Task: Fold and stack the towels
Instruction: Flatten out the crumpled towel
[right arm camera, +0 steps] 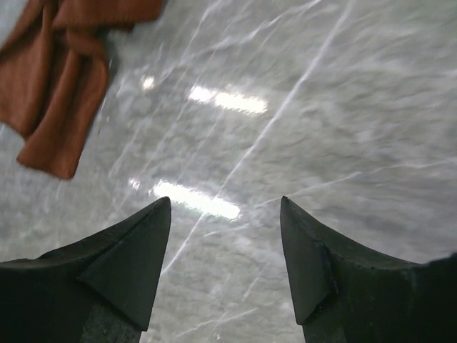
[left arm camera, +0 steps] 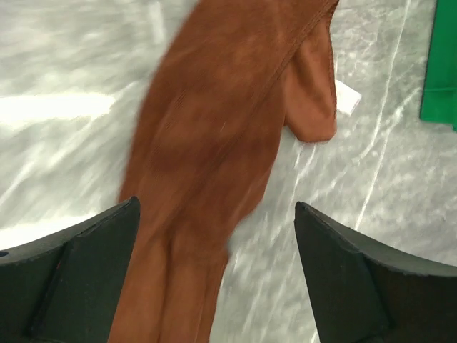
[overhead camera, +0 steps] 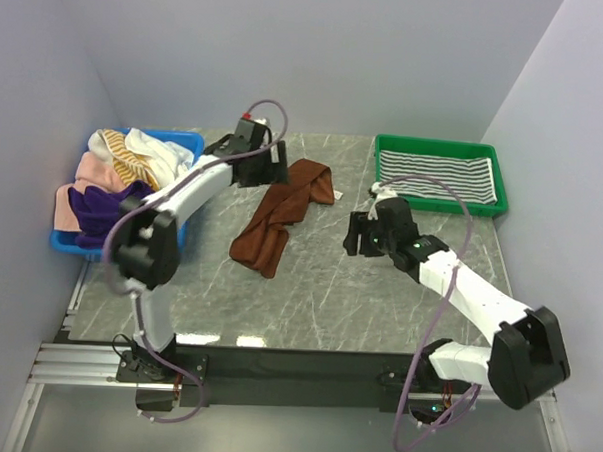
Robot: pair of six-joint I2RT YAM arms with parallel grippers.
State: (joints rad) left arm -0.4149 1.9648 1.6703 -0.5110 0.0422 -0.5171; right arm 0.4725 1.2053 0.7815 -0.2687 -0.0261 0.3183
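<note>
My left gripper (overhead camera: 271, 163) (left arm camera: 216, 211) hangs with its jaws spread wide and nothing between them, above the far end of the brown towel (overhead camera: 280, 217) (left arm camera: 214, 136). That towel lies crumpled in a long, loose strip on the grey marbled table (overhead camera: 318, 302), running from far right to near left around the middle, with a small white tag (left arm camera: 348, 98) sticking out at its far right edge. My right gripper (overhead camera: 358, 235) (right arm camera: 226, 204) is also wide open and holds nothing. It is over bare table to the right of the brown towel (right arm camera: 61, 68), apart from it. At the left, a blue bin (overhead camera: 187, 139) holds a heap of mixed towels (overhead camera: 124, 168), among them purple, pink, white and yellow-striped ones. At the far right, a grey-white striped towel (overhead camera: 439, 179) lies flat in a green tray (overhead camera: 435, 144).
</note>
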